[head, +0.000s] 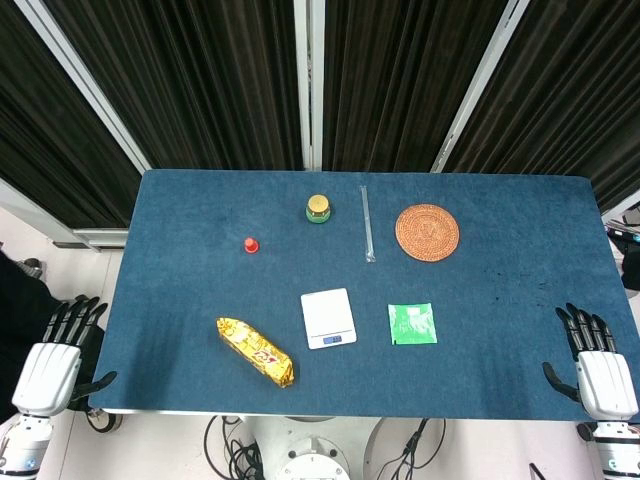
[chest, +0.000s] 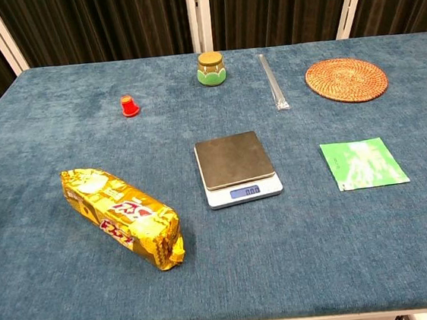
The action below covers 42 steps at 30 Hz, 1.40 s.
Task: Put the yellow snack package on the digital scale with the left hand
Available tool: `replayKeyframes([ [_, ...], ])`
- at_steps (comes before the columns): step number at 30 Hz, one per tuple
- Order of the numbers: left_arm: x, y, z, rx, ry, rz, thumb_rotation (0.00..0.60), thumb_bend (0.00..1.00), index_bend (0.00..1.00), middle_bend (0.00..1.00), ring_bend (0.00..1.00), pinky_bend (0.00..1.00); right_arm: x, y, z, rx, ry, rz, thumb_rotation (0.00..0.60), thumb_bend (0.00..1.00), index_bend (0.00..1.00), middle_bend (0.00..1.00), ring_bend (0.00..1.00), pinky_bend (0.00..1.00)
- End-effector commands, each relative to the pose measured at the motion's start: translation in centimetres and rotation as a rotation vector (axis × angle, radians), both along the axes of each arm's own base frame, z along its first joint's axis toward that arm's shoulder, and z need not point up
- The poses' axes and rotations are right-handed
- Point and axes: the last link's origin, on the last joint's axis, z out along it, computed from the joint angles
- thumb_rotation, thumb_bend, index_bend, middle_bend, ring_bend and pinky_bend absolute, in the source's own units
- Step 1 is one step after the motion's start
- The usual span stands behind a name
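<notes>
The yellow snack package (head: pixel 255 351) (chest: pixel 122 215) lies flat and slanted on the blue table, near the front edge, left of the digital scale (head: pixel 328 318) (chest: pixel 236 167). The scale's plate is bare and its display is lit. My left hand (head: pixel 55 358) hangs open off the table's left front corner, well left of the package. Over the right front corner my right hand (head: pixel 594 363) is also open and holds nothing. The chest view shows neither hand.
A green sachet (head: pixel 412 324) (chest: pixel 363 163) lies right of the scale. Farther back are a small red cap (head: pixel 251 245) (chest: pixel 129 106), a gold-lidded jar (head: pixel 319 208) (chest: pixel 211 67), a clear tube (head: pixel 367 224) (chest: pixel 272 81) and a woven coaster (head: pixel 427 232) (chest: pixel 346 79).
</notes>
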Motion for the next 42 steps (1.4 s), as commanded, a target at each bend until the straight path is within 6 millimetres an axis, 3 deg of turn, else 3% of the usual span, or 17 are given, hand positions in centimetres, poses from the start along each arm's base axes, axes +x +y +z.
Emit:
replayKeyframes([
  [1, 0.0, 0.0, 0.0, -0.001, 0.0, 0.0, 0.6, 0.0, 0.0, 0.03, 0.0, 0.0, 0.0, 0.0, 0.0, 0.0, 0.001, 0.002, 0.6, 0.23, 0.0, 0.0, 0.0, 0.0],
  [9, 0.6, -0.3, -0.2, -0.015, 0.009, -0.025, 0.6, 0.0, 0.0, 0.03, 0.0, 0.0, 0.1, -0.1, 0.3, -0.007, 0.001, 0.01, 0.6, 0.23, 0.0, 0.0, 0.0, 0.0],
  [15, 2.4, 0.1, -1.4, -0.082, 0.03, -0.109, 0.6, 0.0, 0.0, 0.03, 0.0, 0.0, 0.0, -0.2, 0.5, -0.015, 0.001, 0.01, 0.6, 0.23, 0.0, 0.0, 0.0, 0.0],
  [28, 8.9, 3.5, -8.9, -0.375, 0.021, -0.35, 0.6, 0.0, 0.0, 0.03, 0.0, 0.0, -0.4, -0.7, 1.5, -0.025, 0.012, 0.0, 0.6, 0.23, 0.0, 0.0, 0.0, 0.0],
  [34, 10.5, 5.2, -12.0, -0.47, -0.022, -0.369, 0.6, 0.0, 0.0, 0.03, 0.0, 0.0, -0.3, -0.8, 2.1, -0.031, 0.003, 0.013, 0.6, 0.23, 0.0, 0.0, 0.0, 0.0],
  [42, 11.0, 7.4, -15.1, -0.527, 0.027, -0.355, 0.6, 0.03, 0.0, 0.03, 0.0, 0.0, -0.8, -0.4, 2.2, -0.037, -0.002, 0.0, 0.6, 0.23, 0.0, 0.0, 0.0, 0.0],
])
